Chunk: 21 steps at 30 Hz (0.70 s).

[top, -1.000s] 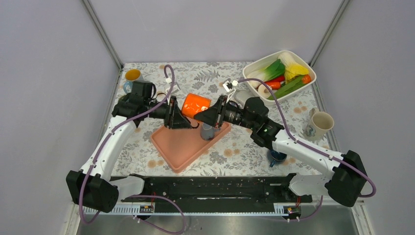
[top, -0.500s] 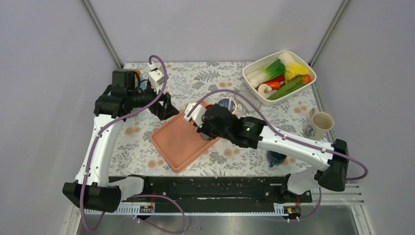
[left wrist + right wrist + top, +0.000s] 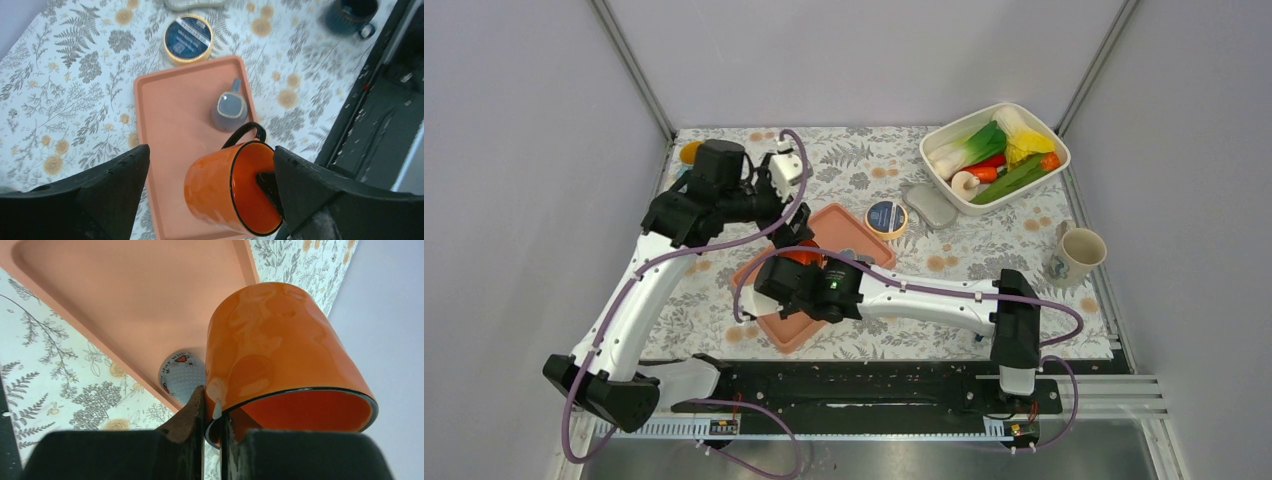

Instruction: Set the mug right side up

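The shiny orange mug with a black rim and handle point(image 3: 230, 192) is held in the air over the middle of the flat pink tray point(image 3: 165, 115). Its rim is pinched by the right claw point(image 3: 212, 407), which is closed on it, with one finger inside the mug and one outside. The mug is tipped on its side, so its mouth is not yet pointed straight up. The left claw point(image 3: 211, 152) is spread wide open above the mug, and nothing is held in it.

The turning step looks about half done. Next, the mug would need to be turned a bit more until its mouth faces up. Then it should be set down flat on its bottom, on the tray or on the flowery bench point(image 3: 75, 90), and only then let go. Care is needed, since only a thin edge is gripped and the small grey cup point(image 3: 229, 107) on the tray is close by.
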### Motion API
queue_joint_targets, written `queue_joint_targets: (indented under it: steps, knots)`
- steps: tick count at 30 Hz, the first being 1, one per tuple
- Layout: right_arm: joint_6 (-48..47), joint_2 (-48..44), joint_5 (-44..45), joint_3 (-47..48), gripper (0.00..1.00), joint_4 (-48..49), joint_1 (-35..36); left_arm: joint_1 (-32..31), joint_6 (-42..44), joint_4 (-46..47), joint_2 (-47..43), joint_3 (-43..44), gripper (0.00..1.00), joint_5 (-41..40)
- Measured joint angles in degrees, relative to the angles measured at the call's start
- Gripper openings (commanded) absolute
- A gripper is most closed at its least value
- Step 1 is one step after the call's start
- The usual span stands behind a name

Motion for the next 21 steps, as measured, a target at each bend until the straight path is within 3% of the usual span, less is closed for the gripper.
queue_joint_targets:
  steps: [6,10,12,17,21]
  knots:
    - [-1.6,1.7,3.0,2.5,0.00,-2.9,0.0,-3.9,4.9,0.5,1.9,-6.4,0.80,-12.7]
    - [-2.1,2.5,4.0,3.8,0.00,-3.3,0.0,-5.6,6.4,1.4,3.1,-9.0,0.64,-18.1]
    - [-2.3,2.9,4.4,4.1,0.00,-3.2,0.0,-7.0,6.8,2.2,3.5,-9.9,0.51,-19.8]
    - [-3.4,3.8,5.6,4.5,0.00,-2.4,-0.2,-8.6,8.6,3.4,3.8,-11.5,0.01,-21.9]
    - [-4.8,4.1,4.7,5.6,0.00,-3.3,-0.5,-9.4,13.1,4.2,4.8,-12.4,0.00,-24.6]
